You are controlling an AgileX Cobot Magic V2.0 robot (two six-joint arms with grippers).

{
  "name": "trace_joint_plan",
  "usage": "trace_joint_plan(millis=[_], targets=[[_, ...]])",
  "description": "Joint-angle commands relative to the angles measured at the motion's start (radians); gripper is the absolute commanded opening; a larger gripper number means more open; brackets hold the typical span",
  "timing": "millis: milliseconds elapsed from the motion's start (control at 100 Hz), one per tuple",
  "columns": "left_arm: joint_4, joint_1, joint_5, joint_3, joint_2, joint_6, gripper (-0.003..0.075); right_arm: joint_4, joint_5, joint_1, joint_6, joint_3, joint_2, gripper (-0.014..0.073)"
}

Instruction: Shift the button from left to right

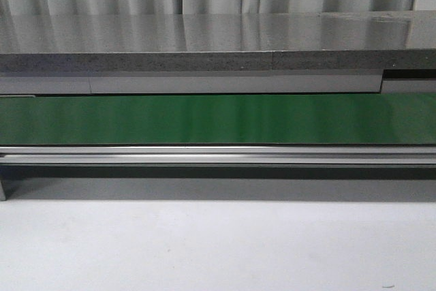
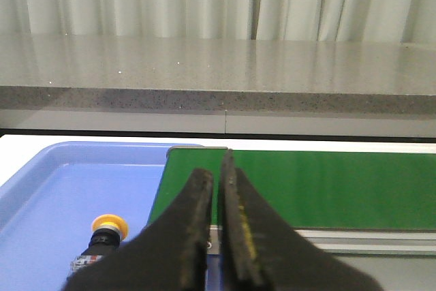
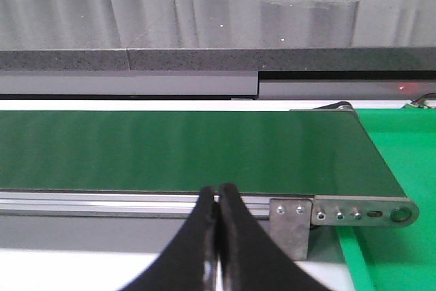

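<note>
The button (image 2: 105,231) lies in a blue tray (image 2: 41,195) beside the green belt (image 2: 327,185); the left pincer (image 2: 216,189) looks nearly closed.

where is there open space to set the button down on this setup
The green belt lies bare along its visible length, between the grey counter behind and the aluminium rail in front. The blue tray holds only the button at one edge.

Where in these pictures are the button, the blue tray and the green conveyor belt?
button (image 2: 109,223): left wrist view, on its yellow cap.
blue tray (image 2: 48,195): left wrist view, on its bare floor.
green conveyor belt (image 1: 218,119): front view, on the belt's surface.
</note>
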Motion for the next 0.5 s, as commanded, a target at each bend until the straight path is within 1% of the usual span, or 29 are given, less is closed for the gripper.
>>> trace_joint_plan(millis=[0, 100, 190, 300, 490], targets=[[-0.005, 0.004, -0.083, 0.009, -0.036, -0.009, 0.0005, 0.002, -0.083, -0.002, -0.004, 0.000, -0.017, -0.0068], [-0.028, 0.004, -0.046, -0.044, -0.032, -0.009, 0.0005, 0.002, -0.083, -0.002, -0.004, 0.000, -0.017, -0.0068], [-0.057, 0.004, 0.013, -0.118, 0.003, -0.009, 0.0005, 0.002, -0.083, -0.002, -0.004, 0.000, -0.017, -0.0068], [-0.067, 0.004, 0.120, -0.231, 0.079, -0.009, 0.0005, 0.002, -0.083, -0.002, -0.004, 0.000, -0.017, -0.0068], [-0.067, 0.004, 0.338, -0.452, 0.281, -0.009, 0.0005, 0.002, -0.083, -0.002, -0.004, 0.000, -0.017, -0.0068]])
